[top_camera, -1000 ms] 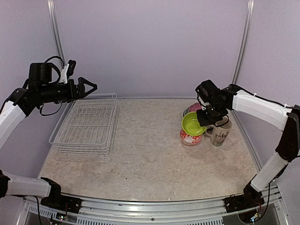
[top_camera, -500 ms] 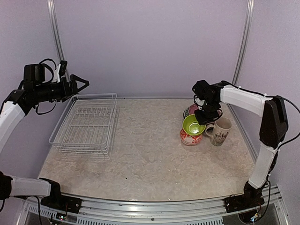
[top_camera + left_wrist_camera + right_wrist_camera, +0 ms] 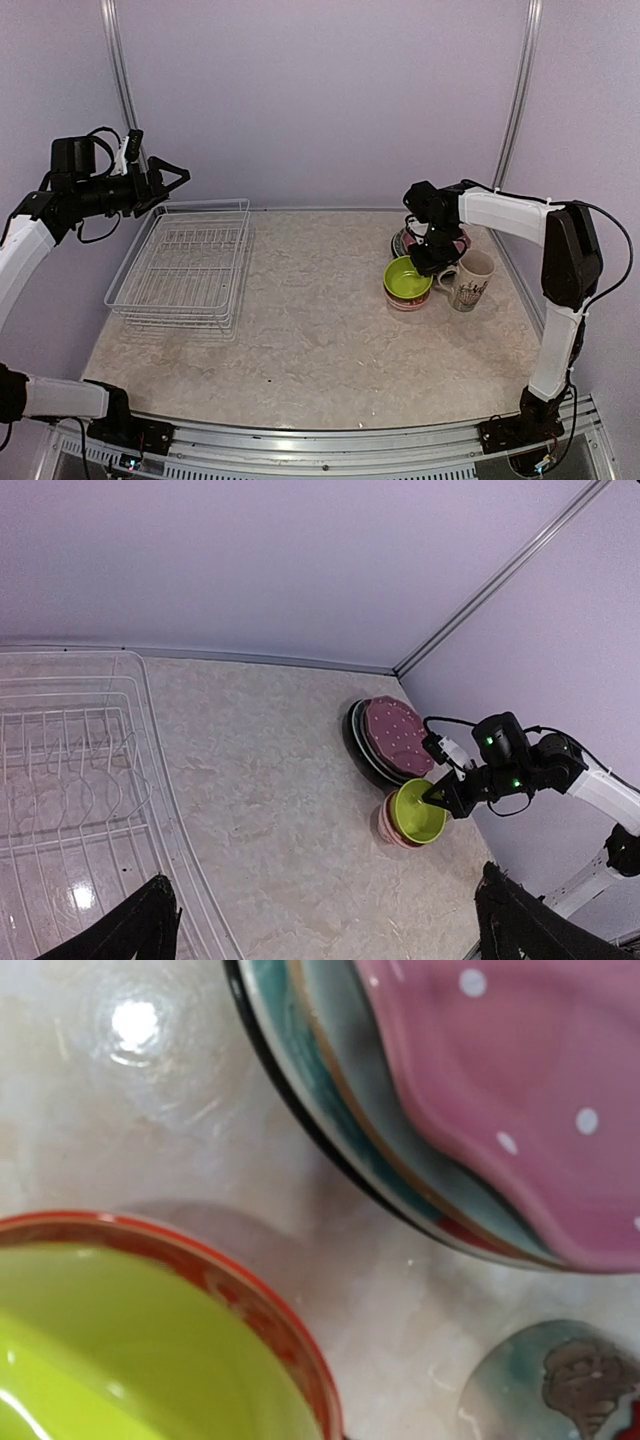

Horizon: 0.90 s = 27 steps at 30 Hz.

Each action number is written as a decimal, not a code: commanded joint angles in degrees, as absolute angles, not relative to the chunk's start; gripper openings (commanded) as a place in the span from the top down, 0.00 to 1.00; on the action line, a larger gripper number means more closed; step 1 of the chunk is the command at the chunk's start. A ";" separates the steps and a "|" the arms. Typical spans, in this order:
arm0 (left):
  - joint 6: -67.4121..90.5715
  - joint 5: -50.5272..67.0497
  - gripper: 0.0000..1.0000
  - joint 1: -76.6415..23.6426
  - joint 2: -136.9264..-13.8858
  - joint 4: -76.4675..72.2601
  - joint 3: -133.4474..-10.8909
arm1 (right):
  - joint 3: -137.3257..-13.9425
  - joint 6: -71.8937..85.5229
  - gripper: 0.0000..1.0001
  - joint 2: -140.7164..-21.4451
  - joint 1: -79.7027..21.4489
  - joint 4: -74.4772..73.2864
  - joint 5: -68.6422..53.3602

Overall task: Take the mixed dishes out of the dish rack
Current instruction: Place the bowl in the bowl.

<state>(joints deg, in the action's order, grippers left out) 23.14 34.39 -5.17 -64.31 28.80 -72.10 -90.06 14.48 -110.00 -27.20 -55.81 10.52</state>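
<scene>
The white wire dish rack (image 3: 185, 265) stands on the left with no dishes in it, and its slots also show in the left wrist view (image 3: 70, 780). My left gripper (image 3: 178, 177) hangs open, high above the rack's far left corner. On the right, the lime-green bowl (image 3: 406, 276) sits nested in the small white-and-red bowl (image 3: 407, 300). My right gripper (image 3: 431, 258) is shut on the lime bowl's far rim. Behind them lies a stack of plates (image 3: 390, 735) with the pink polka-dot plate (image 3: 520, 1090) on top. The cream mug (image 3: 470, 281) stands to the right.
The marble table (image 3: 310, 320) has a raised metal rail at the near edge. Upright frame posts (image 3: 520, 90) rise at both back corners against the lilac walls. The right arm's forearm (image 3: 500, 215) reaches over the plate stack.
The right gripper has brought the tilted lime-green bowl down into the white-and-red bowl. The left arm has drawn back slightly to the left, still open.
</scene>
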 commanded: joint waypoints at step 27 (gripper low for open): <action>23.56 35.44 0.01 -4.70 -65.93 27.52 -70.69 | -90.78 14.66 0.56 -100.30 -27.54 -55.41 8.43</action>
